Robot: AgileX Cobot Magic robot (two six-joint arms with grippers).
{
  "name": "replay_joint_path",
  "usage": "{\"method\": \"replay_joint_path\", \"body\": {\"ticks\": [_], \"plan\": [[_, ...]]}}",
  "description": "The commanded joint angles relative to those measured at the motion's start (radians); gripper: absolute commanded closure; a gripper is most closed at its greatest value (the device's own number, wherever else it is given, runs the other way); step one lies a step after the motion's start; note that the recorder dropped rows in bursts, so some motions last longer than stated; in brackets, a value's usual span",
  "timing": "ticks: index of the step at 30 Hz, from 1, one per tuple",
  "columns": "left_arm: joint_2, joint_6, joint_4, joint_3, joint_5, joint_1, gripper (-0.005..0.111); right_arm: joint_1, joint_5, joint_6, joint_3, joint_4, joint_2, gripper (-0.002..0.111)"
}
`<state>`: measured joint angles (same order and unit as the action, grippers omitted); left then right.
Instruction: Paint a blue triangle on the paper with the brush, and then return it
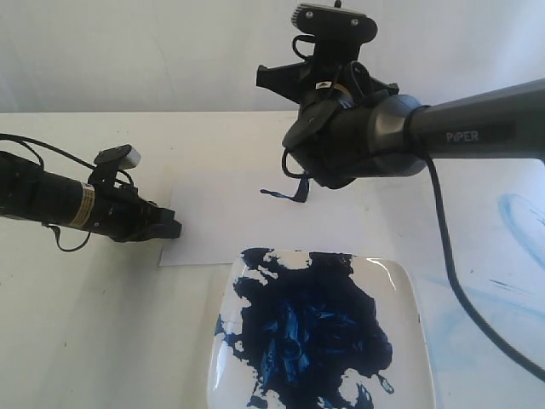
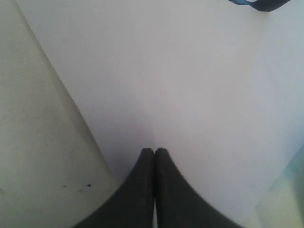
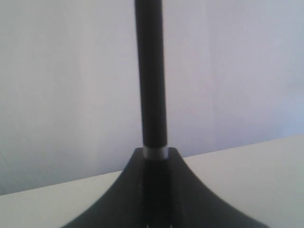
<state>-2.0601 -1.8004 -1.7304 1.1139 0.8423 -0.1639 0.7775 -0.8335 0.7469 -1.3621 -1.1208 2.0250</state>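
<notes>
While the right gripper (image 3: 154, 155) has its jaws clamped on the long, slim, black-handled paintbrush (image 3: 151, 71), the left gripper (image 2: 155, 151) has its jaws pressed together and holds nothing.

Brush: in the right wrist view the narrow silver band sits level with the jaw tips, and the black handle runs straight out beyond them. The bristle end is not visible in that view. In the exterior view the bulk of the right wrist hides most of the brush, but its tip shows at the right end of the painted stroke.

Paper: the plain white rectangular sheet of paper (image 1: 226, 204) lies flat in the middle of the cream counter (image 1: 94, 341), well clear of the far edge.

Paint mark: a single short dark-blue painted stroke sits on the paper directly below the right wrist. It does not form a triangle.

Left gripper: the arm reaches in from the counter's left side, and the jaw tips lie over the paper just inside its left edge. Contact with the sheet cannot be confirmed.

Plate: a glossy white rounded-square plate (image 1: 410, 285), broadly smeared with dark-blue paint, stands on the near side of the counter. Its far rim is just beside the paper's near edge.

Counter: pale-blue stains (image 1: 521, 220) mark the surface towards the right edge.
</notes>
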Motion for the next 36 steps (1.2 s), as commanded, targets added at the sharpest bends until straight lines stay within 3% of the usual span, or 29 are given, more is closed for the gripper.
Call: {"method": "replay_joint_path", "body": {"ticks": [1, 24, 29, 32, 36], "plan": [[-0.003, 0.002, -0.014, 0.003, -0.027, -0.001, 0.107, 0.001, -0.024, 0.045, -0.002, -0.015, -0.015, 0.108], [-0.003, 0.002, -0.014, 0.003, -0.026, -0.001, 0.107, 0.001, -0.032, 0.113, 0.002, -0.088, -0.075, 0.108], [-0.003, 0.002, -0.014, 0.003, -0.026, -0.001, 0.107, 0.001, 0.04, 0.113, 0.002, -0.075, -0.11, 0.108], [-0.003, 0.002, -0.014, 0.003, -0.026, -0.001, 0.107, 0.001, 0.167, 0.075, 0.002, 0.053, -0.121, 0.108], [-0.003, 0.002, -0.014, 0.003, -0.024, -0.001, 0.107, 0.001, 0.317, -0.112, 0.002, 0.449, -0.118, 0.108]]}}
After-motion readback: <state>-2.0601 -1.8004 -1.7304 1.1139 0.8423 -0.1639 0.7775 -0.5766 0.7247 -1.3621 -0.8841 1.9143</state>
